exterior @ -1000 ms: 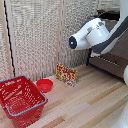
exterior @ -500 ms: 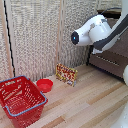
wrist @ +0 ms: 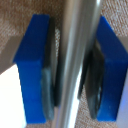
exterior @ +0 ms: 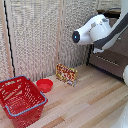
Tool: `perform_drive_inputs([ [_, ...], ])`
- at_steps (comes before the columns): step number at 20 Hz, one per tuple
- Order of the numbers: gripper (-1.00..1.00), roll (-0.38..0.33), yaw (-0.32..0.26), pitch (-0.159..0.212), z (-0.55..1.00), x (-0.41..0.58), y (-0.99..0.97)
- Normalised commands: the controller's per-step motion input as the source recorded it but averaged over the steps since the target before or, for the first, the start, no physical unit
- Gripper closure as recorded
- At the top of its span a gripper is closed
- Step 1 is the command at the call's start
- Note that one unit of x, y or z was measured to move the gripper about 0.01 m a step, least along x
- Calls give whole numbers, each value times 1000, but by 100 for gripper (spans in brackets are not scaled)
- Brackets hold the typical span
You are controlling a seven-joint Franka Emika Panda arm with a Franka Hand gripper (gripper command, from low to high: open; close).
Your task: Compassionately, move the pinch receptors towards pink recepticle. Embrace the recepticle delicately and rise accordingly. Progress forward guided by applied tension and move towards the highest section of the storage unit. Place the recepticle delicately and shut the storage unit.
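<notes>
The fingers [wrist: 76, 70] are sitting either side of a silver bar handle [wrist: 75, 50], one blue pad [wrist: 35, 70] on each flank, with the bar running straight through the gap along its long axis. The pads are lying close against the bar, so the grip looks clenched on it or very nearly so; a thin sliver of space may remain on one side, hard to judge through the blur.

In the exterior view the white arm [exterior: 97, 30] is reaching toward the dark chest [exterior: 112, 55] at that view's right edge, up at its higher part; the gripper itself is hidden there behind the arm.

The pink cup is not showing in either view, so its place cannot be told; it may already be inside the chest. On the wood floor, well apart from the arm, are lying a red basket [exterior: 20, 97], a flat red bowl [exterior: 45, 85] and a small printed box [exterior: 66, 74].

Judging from this, the drawer-closing step is at hand: the push needs to go square to the bar, into the chest front.
</notes>
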Motion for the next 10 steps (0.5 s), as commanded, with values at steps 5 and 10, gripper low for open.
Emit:
perform_drive_inputs([
  [5,100,85,34,17,281,55,-886],
  [10,100,78,77,12,93,7,-813],
])
